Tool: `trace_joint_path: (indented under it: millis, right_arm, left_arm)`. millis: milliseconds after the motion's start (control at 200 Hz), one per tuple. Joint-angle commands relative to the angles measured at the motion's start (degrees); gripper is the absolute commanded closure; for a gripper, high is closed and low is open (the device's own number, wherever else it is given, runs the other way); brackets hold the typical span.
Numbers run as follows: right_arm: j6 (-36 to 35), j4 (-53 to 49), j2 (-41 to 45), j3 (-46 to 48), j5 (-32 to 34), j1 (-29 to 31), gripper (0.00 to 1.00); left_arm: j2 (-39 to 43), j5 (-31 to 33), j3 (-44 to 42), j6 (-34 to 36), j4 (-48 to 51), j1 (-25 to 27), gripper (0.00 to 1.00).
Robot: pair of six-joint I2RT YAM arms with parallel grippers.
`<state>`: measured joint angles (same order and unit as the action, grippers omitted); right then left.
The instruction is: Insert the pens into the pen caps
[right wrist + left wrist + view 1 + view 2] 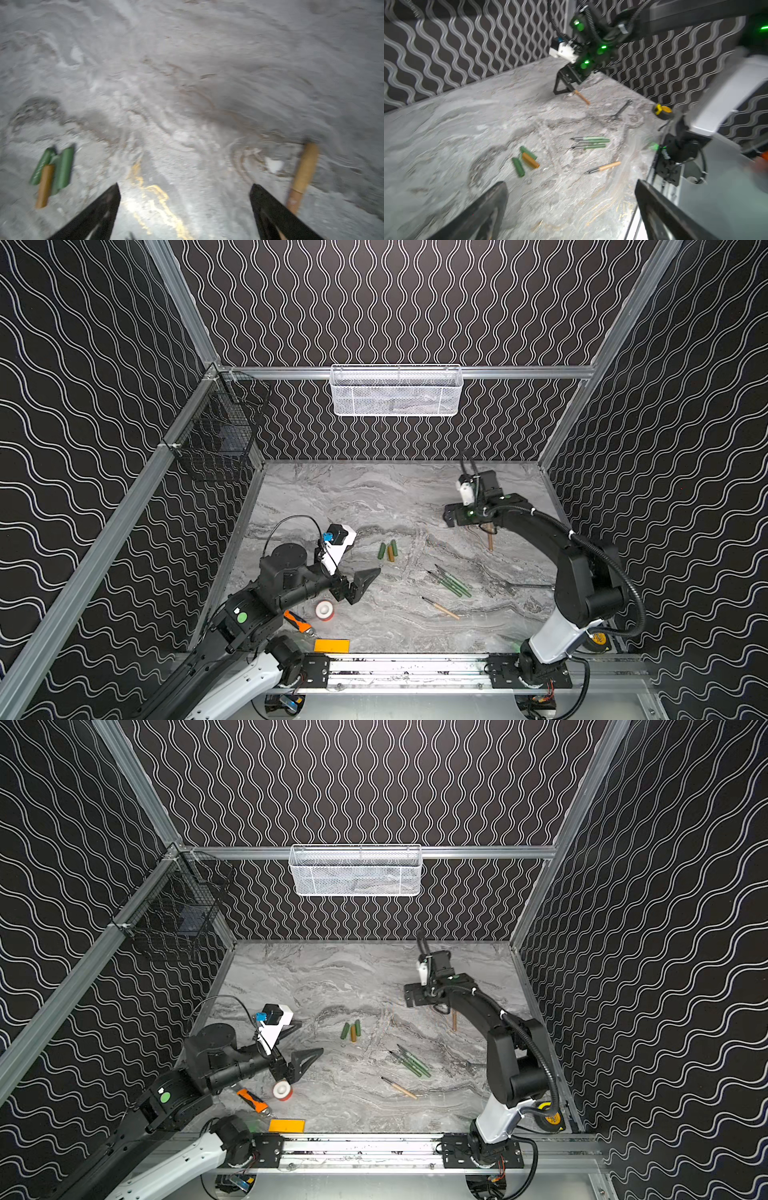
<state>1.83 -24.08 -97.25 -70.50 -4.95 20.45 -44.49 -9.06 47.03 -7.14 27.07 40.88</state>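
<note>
Three pen caps [387,551], two dark green and one tan, lie side by side mid-table, also seen in the right wrist view [54,170]. A bunch of green pens [452,583] lies to their right, and a single tan pen [441,608] lies nearer the front. Another tan pen [303,176] with a seam low on its barrel sits just outside one finger of my right gripper [185,187], which is open with only bare table between its fingers. That gripper [467,524] hovers at the back right. My left gripper [365,587] is open and empty, left of the caps.
An orange-and-black tool [297,621], a white tape roll [325,610] and a yellow block [331,645] lie front left. A wrench [532,585] and a tape measure [598,639] lie at the right. A white mesh basket [397,391] and a black wire basket [216,435] hang on the walls.
</note>
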Motion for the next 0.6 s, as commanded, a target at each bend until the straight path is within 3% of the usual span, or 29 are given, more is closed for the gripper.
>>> trace_joint_path:
  millis: [0, 100, 215, 591]
  right_arm:
    - [1.44, 4.79, 0.95, 1.71, -2.41, 5.01, 0.06]
    - [4.26, 5.91, -0.48, 1.52, -3.17, 9.27, 0.19]
    - [5.91, 5.69, -3.82, -0.28, -2.70, 12.71, 0.31]
    - [7.97, 2.21, -13.36, -7.64, 1.93, 22.28, 0.38]
  left_arm:
    - [-1.34, 11.24, 1.17, -0.43, 5.39, -0.06, 0.01]
    - [-1.83, 18.27, 1.76, -1.81, 9.65, -0.05, 0.01]
    - [-0.96, 21.03, 1.67, -2.67, 12.09, -0.05, 0.01]
    - [0.35, 22.84, 0.96, -2.00, 11.06, -0.07, 0.01]
